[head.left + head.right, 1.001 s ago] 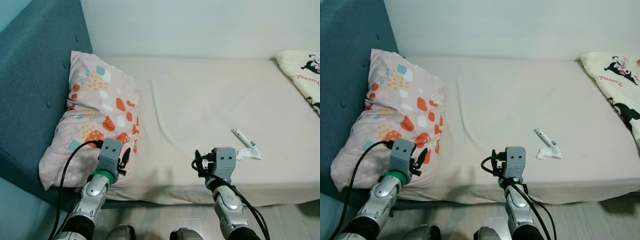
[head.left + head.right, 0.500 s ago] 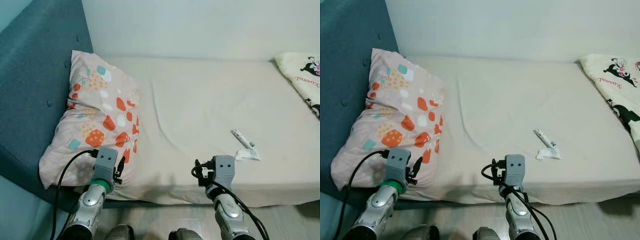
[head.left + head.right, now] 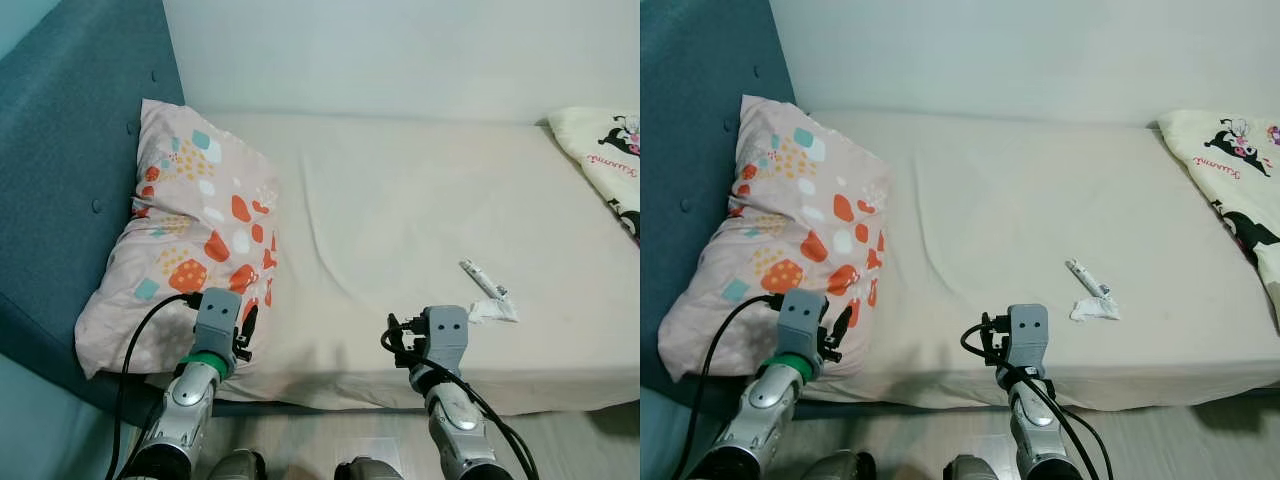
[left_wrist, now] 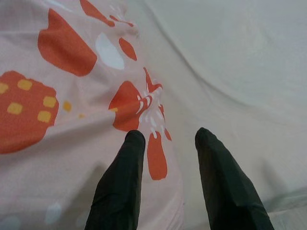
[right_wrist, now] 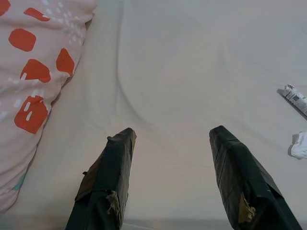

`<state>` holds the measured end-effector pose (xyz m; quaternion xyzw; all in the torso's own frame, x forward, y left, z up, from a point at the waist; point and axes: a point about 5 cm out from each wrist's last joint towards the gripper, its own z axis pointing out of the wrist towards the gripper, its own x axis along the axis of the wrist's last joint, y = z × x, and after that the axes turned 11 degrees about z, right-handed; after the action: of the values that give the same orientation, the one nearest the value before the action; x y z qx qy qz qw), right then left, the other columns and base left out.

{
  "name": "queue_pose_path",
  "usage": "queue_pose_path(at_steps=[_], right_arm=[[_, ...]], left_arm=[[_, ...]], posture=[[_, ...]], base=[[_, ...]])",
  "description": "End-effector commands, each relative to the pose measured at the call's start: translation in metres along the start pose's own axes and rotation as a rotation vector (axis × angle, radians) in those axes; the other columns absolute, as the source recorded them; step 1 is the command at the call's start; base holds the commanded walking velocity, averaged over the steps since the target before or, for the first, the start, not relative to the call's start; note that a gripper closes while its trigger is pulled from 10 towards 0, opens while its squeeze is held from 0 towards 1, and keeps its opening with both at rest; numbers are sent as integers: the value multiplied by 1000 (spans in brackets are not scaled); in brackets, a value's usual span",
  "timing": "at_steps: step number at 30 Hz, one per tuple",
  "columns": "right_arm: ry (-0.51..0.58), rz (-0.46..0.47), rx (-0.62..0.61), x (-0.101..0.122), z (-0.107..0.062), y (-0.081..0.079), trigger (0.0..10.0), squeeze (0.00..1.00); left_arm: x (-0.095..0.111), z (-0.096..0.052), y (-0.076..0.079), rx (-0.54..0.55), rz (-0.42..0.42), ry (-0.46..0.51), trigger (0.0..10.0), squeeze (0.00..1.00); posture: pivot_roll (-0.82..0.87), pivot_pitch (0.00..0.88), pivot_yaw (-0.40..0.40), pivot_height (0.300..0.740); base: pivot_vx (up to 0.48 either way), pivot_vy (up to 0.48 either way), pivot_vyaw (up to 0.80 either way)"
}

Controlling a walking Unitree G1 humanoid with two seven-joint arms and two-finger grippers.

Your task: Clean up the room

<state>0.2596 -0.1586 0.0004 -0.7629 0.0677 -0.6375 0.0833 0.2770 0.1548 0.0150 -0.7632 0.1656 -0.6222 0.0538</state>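
Observation:
A pink pillow [image 3: 190,230] with orange and teal patches leans on the blue headboard at the bed's left end. A small white tube [image 3: 480,277] and a crumpled white wrapper [image 3: 493,311] lie on the cream sheet toward the front right. My left gripper [image 4: 168,136] hovers open over the pillow's near corner, with nothing between its fingers. My right gripper [image 5: 172,132] is open above the sheet near the front edge. The tube [image 5: 296,98] and wrapper [image 5: 300,145] lie off to its right, apart from it.
The cream mattress [image 3: 420,200] runs along a white wall. A cream blanket with cartoon prints [image 3: 610,150] sits at the far right end. The blue padded headboard [image 3: 70,150] rises on the left. Pale floor [image 3: 300,440] shows below the bed's front edge.
Both wrists have drawn back a little toward the bed's front edge over the last second. The pillow, tube and wrapper lie as before.

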Motion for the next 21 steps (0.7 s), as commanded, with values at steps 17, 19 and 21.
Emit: queue_pose_path(at_steps=[17, 19, 21], right_arm=[[-26, 5, -3, -5, -2, 0, 10000, 0], [-26, 4, -3, -5, -2, 0, 10000, 0], [-26, 3, -4, -5, -1, 0, 10000, 0]], left_arm=[[-2, -2, 2, -9, -2, -9, 10000, 0], [-2, -2, 2, -9, -2, -10, 10000, 0], [-1, -2, 2, -10, -1, -10, 10000, 0]], posture=[[61, 0, -24, 740], [61, 0, -24, 740], [59, 0, -22, 740]], base=[[-380, 0, 0], [-386, 0, 0], [-386, 0, 0]])
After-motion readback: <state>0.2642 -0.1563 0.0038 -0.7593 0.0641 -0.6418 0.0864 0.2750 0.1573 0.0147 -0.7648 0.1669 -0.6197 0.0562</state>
